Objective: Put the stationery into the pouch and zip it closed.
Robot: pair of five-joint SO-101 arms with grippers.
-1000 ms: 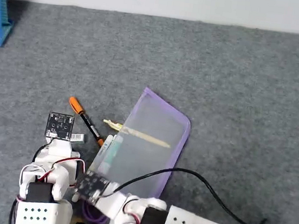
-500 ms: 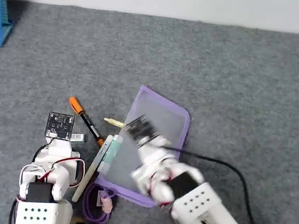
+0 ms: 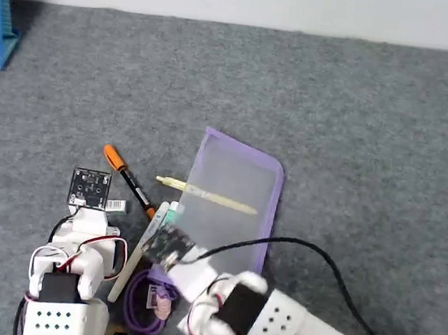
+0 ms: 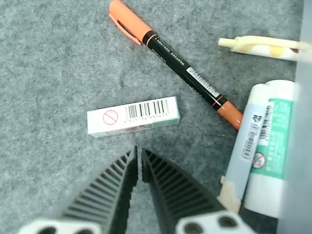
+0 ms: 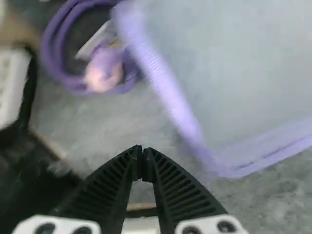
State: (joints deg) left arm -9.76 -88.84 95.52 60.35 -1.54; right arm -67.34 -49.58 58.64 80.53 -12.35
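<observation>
both jaws closed, orange marker [image 4: 178,64] beside pouch [image 3: 238,176]

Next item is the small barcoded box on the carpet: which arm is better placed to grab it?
Left. The left gripper, jaws shut, sits just short of the box. The right gripper is by the pouch edge and the purple cord.
</observation>
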